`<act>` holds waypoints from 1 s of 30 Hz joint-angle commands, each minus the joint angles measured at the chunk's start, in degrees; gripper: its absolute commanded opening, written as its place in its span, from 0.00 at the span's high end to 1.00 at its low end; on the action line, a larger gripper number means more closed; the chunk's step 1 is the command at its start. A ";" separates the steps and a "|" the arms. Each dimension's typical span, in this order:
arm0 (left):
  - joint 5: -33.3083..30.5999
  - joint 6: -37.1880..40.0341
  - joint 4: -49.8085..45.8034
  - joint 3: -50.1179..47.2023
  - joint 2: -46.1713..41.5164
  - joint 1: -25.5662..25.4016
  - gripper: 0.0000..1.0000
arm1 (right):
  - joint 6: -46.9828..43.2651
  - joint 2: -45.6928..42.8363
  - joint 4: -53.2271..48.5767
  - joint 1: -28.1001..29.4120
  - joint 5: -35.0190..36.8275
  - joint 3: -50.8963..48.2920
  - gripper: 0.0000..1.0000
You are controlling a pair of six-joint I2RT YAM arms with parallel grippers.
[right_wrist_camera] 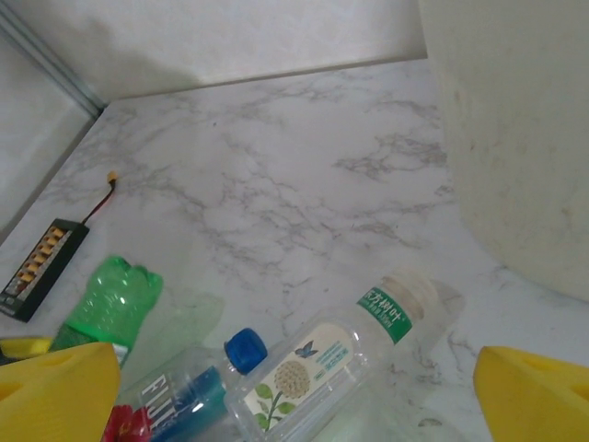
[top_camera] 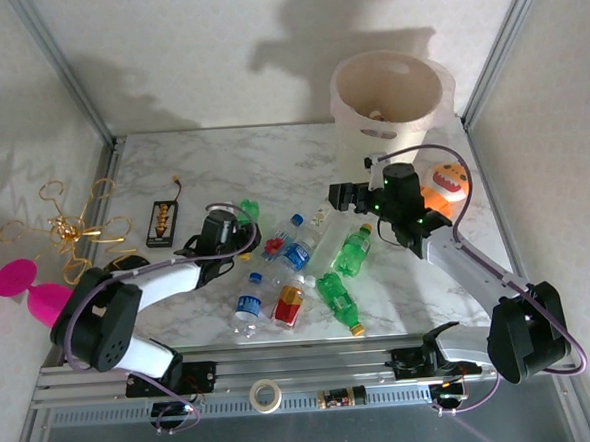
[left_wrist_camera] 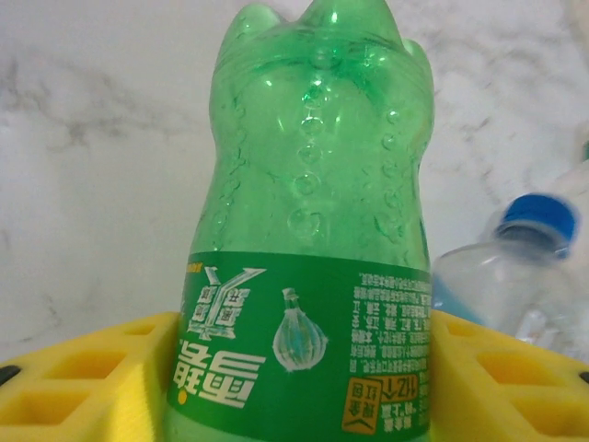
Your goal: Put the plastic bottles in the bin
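My left gripper is shut on a green plastic bottle, a yellow pad pressed against each side of its green label. In the top view this gripper sits left of centre, with the green bottle sticking out towards the back. Several more bottles lie in a cluster: two green ones, two clear blue-capped ones and a clear white-capped one. My right gripper hangs open above the white-capped bottle, holding nothing. The cream bin stands at the back right, its wall close by.
An orange toy lies by the bin's base, behind the right arm. A black battery pack with a wire sits at the left, next to a gold wire ornament and a pink object. A tape roll rests on the front rail.
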 commanded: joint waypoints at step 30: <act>11.92 2.89 19.38 -0.36 -17.53 -12.93 0.70 | 19.32 2.31 32.07 8.04 -22.03 -2.98 0.01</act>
